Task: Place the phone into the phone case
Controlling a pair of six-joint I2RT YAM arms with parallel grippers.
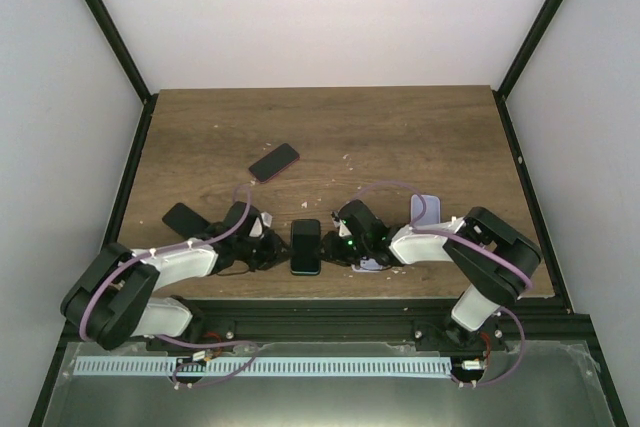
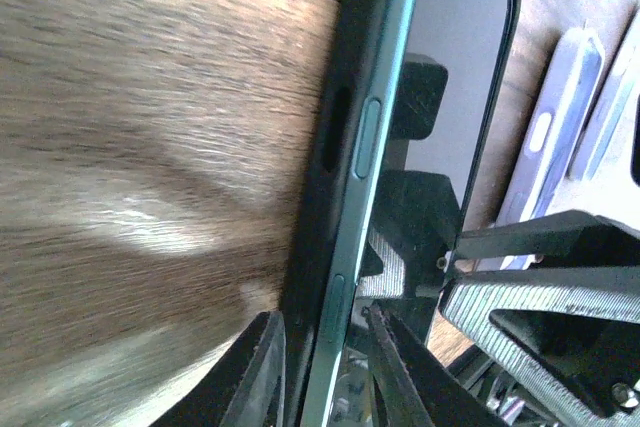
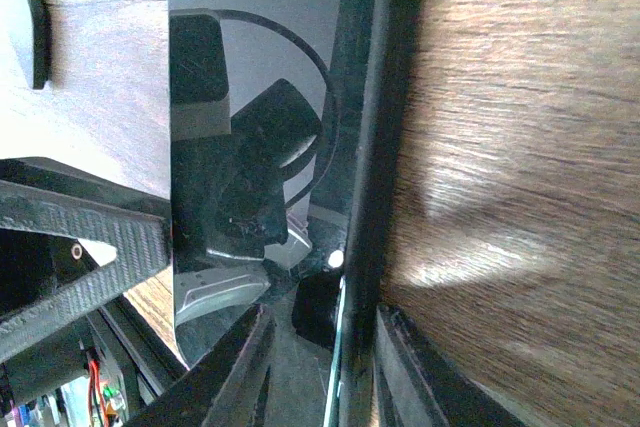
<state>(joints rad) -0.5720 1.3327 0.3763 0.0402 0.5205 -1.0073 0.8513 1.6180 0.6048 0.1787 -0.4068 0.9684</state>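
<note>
A phone with a dark screen and teal edge [image 1: 306,245] lies in a black case near the table's front edge, between my two grippers. My left gripper [image 1: 281,248] is opening around its left long edge. In the left wrist view the fingers [image 2: 262,372] straddle the teal edge [image 2: 362,147] and the black case [image 2: 325,137]. My right gripper [image 1: 332,245] is opening around the right long edge. In the right wrist view one finger [image 3: 245,367] lies over the screen [image 3: 250,67] and the other sits on the case side [image 3: 372,147].
A second phone in a reddish case [image 1: 274,162] lies further back on the left. A black case [image 1: 183,217] lies by the left arm. A lavender case [image 1: 425,209] lies by the right arm and also shows in the left wrist view [image 2: 560,127].
</note>
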